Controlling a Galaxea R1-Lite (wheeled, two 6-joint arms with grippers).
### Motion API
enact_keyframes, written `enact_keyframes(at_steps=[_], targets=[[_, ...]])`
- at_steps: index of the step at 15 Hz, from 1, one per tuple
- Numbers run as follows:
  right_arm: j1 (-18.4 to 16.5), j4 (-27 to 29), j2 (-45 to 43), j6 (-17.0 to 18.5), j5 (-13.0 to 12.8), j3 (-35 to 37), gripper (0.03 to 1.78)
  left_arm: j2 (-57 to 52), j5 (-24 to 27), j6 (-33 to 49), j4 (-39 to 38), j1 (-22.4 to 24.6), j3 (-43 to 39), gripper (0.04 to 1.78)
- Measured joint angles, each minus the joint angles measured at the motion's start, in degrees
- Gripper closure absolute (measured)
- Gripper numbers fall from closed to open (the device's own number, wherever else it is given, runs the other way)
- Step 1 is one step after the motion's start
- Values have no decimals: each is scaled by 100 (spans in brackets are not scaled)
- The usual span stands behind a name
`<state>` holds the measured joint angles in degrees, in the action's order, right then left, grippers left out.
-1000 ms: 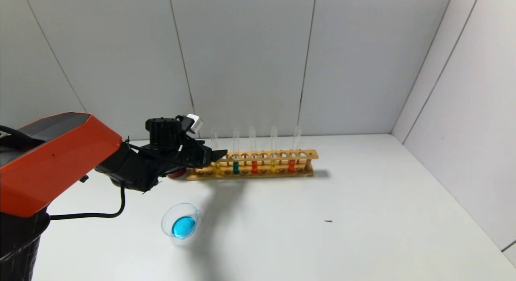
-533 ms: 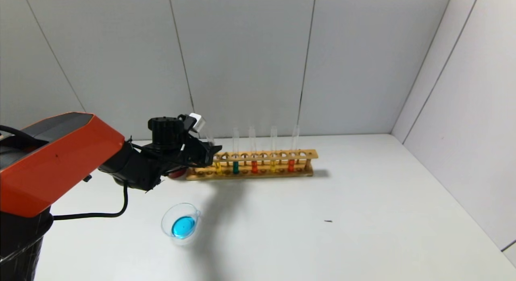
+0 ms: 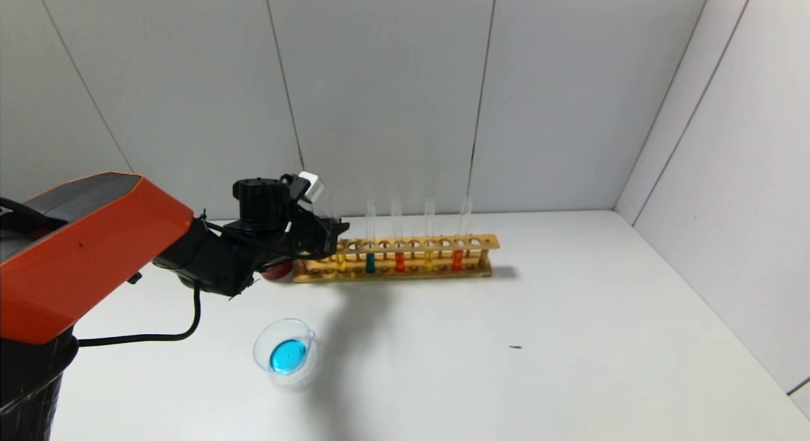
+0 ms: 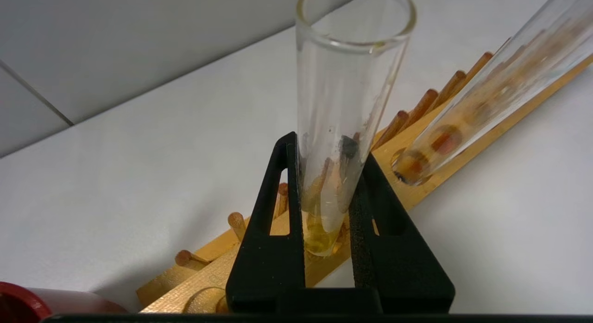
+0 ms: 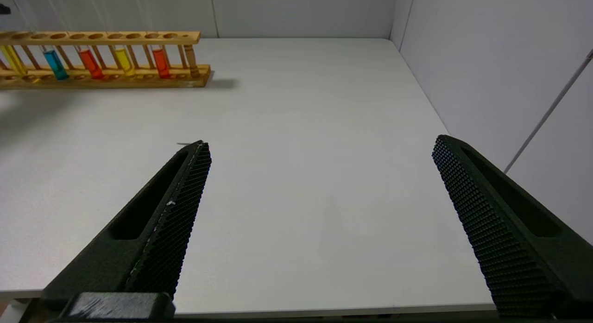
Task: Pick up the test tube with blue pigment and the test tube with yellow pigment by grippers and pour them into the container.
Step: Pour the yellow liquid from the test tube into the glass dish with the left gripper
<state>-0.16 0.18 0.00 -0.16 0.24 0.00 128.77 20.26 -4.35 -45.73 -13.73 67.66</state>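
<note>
Between left gripper [image 4: 326,207] fingers: yellow tube [image 4: 343,128].

Bright, even light is falling from overhead, leaving the grey walls flat and free of glare. The left arm is casting a soft, broad shadow across the table [image 3: 569,314], and the wooden rack [image 3: 405,259] is throwing a short one beside its right end. In the left wrist view, the neighbouring tube [image 4: 491,96] is blurring out of focus.
</note>
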Motion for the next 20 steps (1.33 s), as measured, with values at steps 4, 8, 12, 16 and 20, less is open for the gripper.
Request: enact_keyframes(at_steps=[4,8,12,16,20], targets=[[0,0,0,0,0,0,6,-517,0,-18,256,-18,30,150],[-2,-2,0,0,-2,0,6,-1378,11,-110,758,-85,95,150],[-2,0,0,0,-2,0,6,-2295,24,-824,1635,-115,-35,150],[-5,0,0,0,0,0,6,-3185,-4,-1844,2007,-107,-877,150],[-2,-2,0,0,0,0,6,-3528,250,-3690,1407,552,-1854,150]])
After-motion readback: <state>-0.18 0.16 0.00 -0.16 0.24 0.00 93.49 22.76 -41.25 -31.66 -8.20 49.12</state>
